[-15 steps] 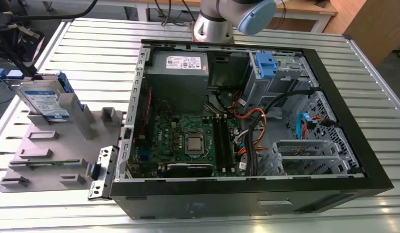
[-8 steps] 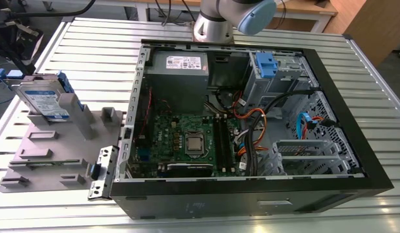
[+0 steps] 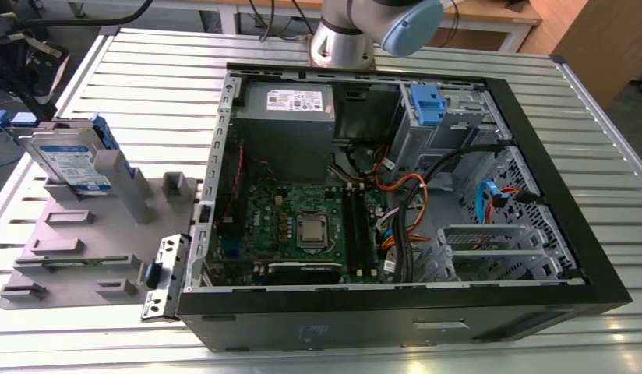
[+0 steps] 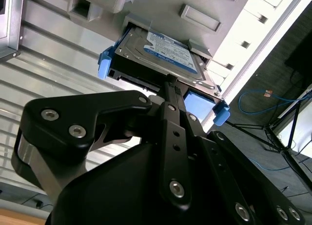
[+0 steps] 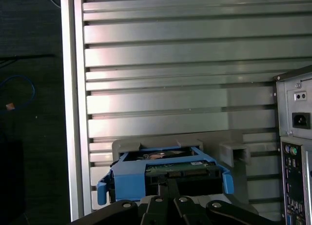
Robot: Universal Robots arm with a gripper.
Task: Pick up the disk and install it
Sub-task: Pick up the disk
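The disk stands in a rack by the table's edge. Likely stiff and heavy; best held by its bracket. The gripper looks closed, empty.

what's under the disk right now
A grey holder on the slatted metal table; the disk stands on edge in one of its slots. The slot's floor and the disk's lower edge are hidden.

The arm stands upright, its blue-capped joint on top. The gripper has its narrow black fingers drawn together.

Workshop: slatted bench, opened computer
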